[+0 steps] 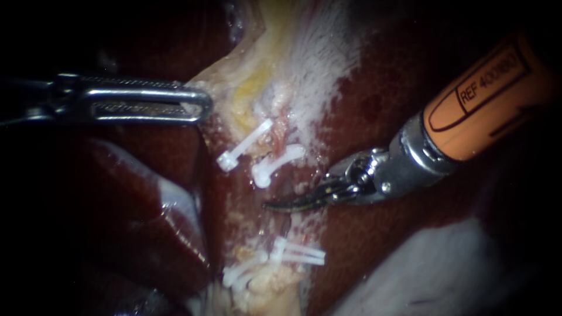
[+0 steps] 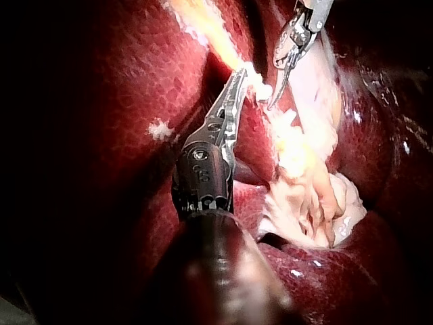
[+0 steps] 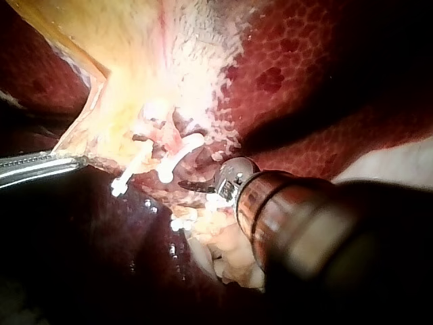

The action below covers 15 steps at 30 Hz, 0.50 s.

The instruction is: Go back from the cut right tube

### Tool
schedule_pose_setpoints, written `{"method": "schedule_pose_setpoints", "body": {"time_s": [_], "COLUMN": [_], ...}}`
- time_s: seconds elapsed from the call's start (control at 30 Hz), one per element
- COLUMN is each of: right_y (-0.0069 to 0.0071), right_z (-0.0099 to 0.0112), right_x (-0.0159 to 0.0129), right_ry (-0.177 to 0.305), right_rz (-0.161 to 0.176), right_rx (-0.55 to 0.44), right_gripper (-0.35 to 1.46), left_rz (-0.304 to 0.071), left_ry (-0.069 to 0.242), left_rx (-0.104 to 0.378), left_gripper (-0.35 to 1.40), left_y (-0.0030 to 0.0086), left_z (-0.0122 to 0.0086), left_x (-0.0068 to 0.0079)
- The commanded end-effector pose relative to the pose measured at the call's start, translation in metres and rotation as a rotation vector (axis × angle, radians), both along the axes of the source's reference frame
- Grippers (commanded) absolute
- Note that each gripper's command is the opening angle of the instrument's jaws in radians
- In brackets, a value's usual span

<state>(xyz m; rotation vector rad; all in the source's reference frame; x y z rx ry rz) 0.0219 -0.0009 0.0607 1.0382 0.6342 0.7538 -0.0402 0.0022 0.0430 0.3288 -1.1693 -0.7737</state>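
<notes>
In the endoscope view, the left instrument (image 1: pixel 200 105) comes in from the left. Its end effector is closed tight on the edge of the pale tissue (image 1: pixel 234 82). The right instrument (image 1: pixel 270 205) comes in from the right. Its dark, curved end effector is closed and holds nothing. Its tip sits in the gap between the far clips (image 1: pixel 275 161) and the near clips (image 1: pixel 295 253). The cut right tube (image 1: pixel 283 136) is just on the far side of that tip, with a white clip across it. Dark red liver (image 1: pixel 380 246) lies all around. In the left wrist view, the left instrument (image 2: pixel 240 76) pinches the pale tissue (image 2: pixel 304 169). The right instrument (image 2: pixel 273 100) is just beside it, closed. In the right wrist view, the right instrument (image 3: pixel 188 184) has its closed tip near two white clips (image 3: pixel 179 152). The left instrument (image 3: pixel 74 162) grips the pale tissue (image 3: pixel 135 61) at its edge, off to one side.
</notes>
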Motion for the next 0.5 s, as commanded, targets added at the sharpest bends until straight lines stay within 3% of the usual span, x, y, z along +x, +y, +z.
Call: {"method": "schedule_pose_setpoints", "body": {"time_s": [0.03, 0.2, 0.4, 0.5], "right_y": [-0.0001, -0.0002, -0.0003, -0.0003], "right_z": [0.0001, 0.0002, 0.0002, 0.0002], "right_x": [0.0001, 0.0002, 0.0002, 0.0001], "right_ry": [-0.002, 0.016, 0.018, 0.018], "right_rz": [0.006, 0.063, 0.066, 0.066], "right_rx": [-0.003, -0.013, -0.012, -0.012], "right_gripper": [-0.35, -0.35, -0.35, -0.27], "left_rz": [0.001, 0.001, 0.001, 0.001], "left_ry": [0.000, -0.001, 0.000, 0.000], "left_rx": [0.000, 0.000, 0.000, 0.000], "left_gripper": [-0.25, -0.25, -0.25, -0.25], "left_y": [0.0000, 0.0000, 0.0000, -0.0001], "left_z": [0.0000, 0.0000, 0.0000, 0.0001], "left_x": [0.0000, 0.0000, 0.0000, 0.0000]}}
